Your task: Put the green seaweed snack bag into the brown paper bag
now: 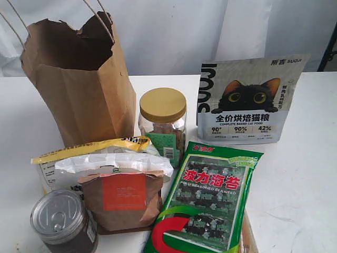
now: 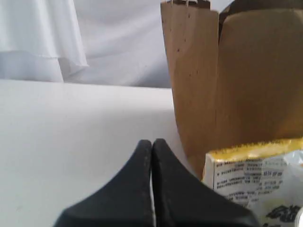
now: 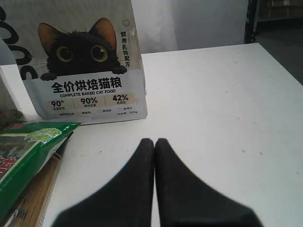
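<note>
In the exterior view, the brown paper bag (image 1: 79,79) stands open at the upper left of the frame. The green seaweed snack bag (image 1: 205,203) lies flat at the lower centre-right, just below a yellow-lidded jar (image 1: 163,124) and a cat food pouch (image 1: 247,100). Neither claw shows here. In the left wrist view, the left gripper (image 2: 152,146) has its fingers pressed together, holding nothing, near the paper bag's wall. In the right wrist view, the right gripper (image 3: 155,144) is likewise closed and empty above the white table (image 3: 227,104), with the seaweed bag's corner nearby, in front of the cat food pouch.
</note>
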Action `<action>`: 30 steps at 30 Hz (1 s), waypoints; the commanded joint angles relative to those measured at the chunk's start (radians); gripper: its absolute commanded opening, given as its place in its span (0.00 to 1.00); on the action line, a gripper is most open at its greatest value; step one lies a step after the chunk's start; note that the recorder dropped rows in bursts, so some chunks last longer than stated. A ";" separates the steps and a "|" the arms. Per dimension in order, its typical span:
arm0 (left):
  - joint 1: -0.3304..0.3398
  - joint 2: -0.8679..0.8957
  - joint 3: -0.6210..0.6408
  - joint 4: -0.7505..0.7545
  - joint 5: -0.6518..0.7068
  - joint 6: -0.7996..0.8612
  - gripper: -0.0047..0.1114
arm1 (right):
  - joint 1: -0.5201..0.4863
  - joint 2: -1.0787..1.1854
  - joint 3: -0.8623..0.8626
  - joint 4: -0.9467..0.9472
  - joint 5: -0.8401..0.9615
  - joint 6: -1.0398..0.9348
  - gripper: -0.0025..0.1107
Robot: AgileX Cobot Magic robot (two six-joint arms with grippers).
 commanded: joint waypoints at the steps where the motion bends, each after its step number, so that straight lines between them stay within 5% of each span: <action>1: 0.001 -0.005 0.004 -0.118 -0.179 -0.009 0.05 | -0.006 -0.005 0.002 0.002 -0.002 -0.004 0.02; 6: 0.001 -0.005 0.004 -0.139 -0.330 -0.009 0.05 | -0.006 -0.005 0.002 0.002 -0.002 -0.004 0.02; 13: 0.001 -0.005 0.004 -0.139 -0.333 -0.015 0.05 | -0.006 -0.005 0.002 0.002 -0.002 -0.004 0.02; 21: 0.001 -0.002 -0.221 -0.139 -0.043 0.055 0.05 | -0.006 -0.005 0.002 0.002 -0.002 -0.004 0.02; 26: 0.001 0.223 -0.394 -0.188 0.130 0.102 0.05 | -0.006 -0.005 0.002 0.002 -0.002 -0.004 0.02; 30: 0.001 0.403 -0.515 -0.370 0.254 0.329 0.05 | -0.006 -0.005 0.002 0.002 -0.002 -0.004 0.02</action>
